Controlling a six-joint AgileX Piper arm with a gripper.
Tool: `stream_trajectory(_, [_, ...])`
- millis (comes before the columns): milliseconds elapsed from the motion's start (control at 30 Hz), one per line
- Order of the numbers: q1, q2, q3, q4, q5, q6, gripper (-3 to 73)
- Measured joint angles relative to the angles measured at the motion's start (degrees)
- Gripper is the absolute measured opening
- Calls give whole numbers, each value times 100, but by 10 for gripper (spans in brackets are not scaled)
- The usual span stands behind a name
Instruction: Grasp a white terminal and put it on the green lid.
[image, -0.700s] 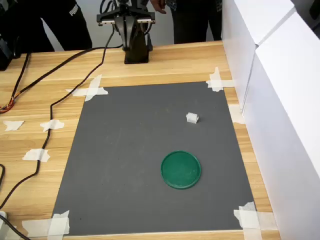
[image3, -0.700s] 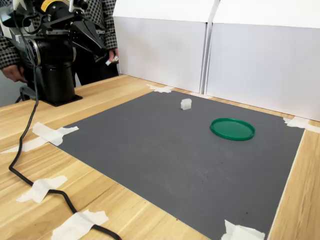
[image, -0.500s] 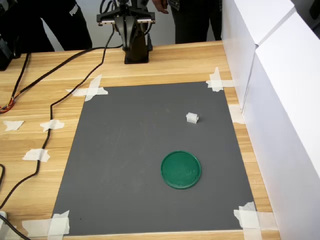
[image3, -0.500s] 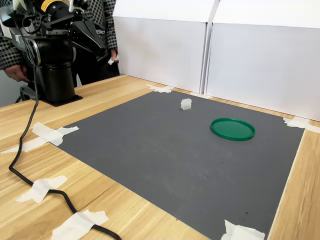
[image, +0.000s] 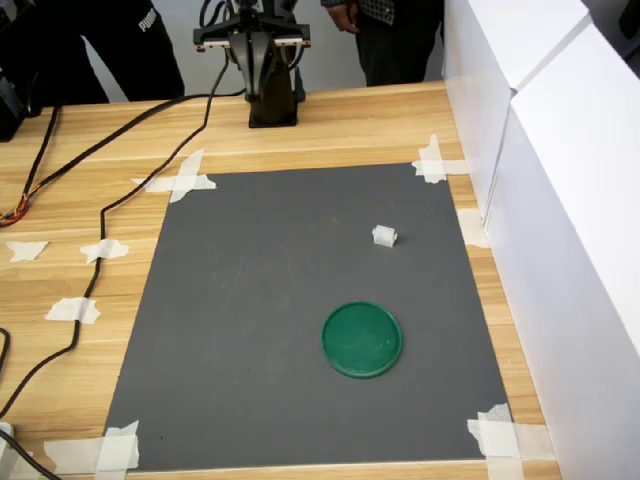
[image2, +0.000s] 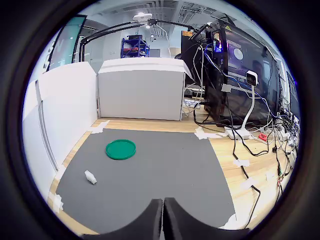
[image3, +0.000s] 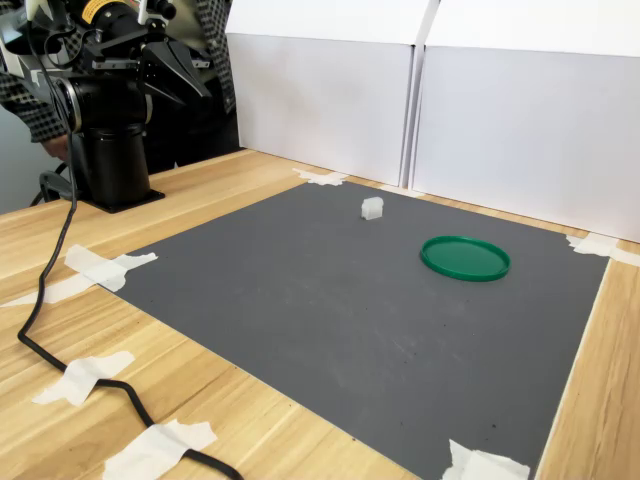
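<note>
White terminal (image: 384, 236) first: you will find it lying loose on the grey mat (image: 260, 330), nothing touching it, toward the first exterior view's right and above the green lid (image: 362, 339) there. The two are near each other but clearly apart, with bare mat between them, so nothing has been delivered yet. In the wrist view the terminal (image2: 90, 177) sits closer to the camera than the lid (image2: 120, 149), so your likely path is to go down to the small piece and then carry it onward, away from the arm, to the disc.

The mat is fixed at its corners with tape pieces (image: 180, 180), presumably so it will not slide on the wooden counter (image: 60, 240), and white boards (image3: 420, 110) wall off two sides, probably as a plain backdrop.

Your claw (image2: 163, 220) is drawn back by the arm's base (image: 268, 90), high and well apart from both things. The wrist view shows its two dark tips pressed together with only a thin seam between them, and nothing is gripped. You would need to part them before descending.

Be aware of the limits: the terminal is too small to show which face is up or how it is turned. The exterior views crop the arm at the top, and the person (image: 400, 35) behind the counter is only partly in view.
</note>
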Motion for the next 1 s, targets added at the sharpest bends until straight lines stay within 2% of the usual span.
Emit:
stream_trajectory(500, [0, 70, -7, 0, 0, 5, -16])
stream_trajectory(1000, [0, 2369, -1132, 0, 26, -179, -16])
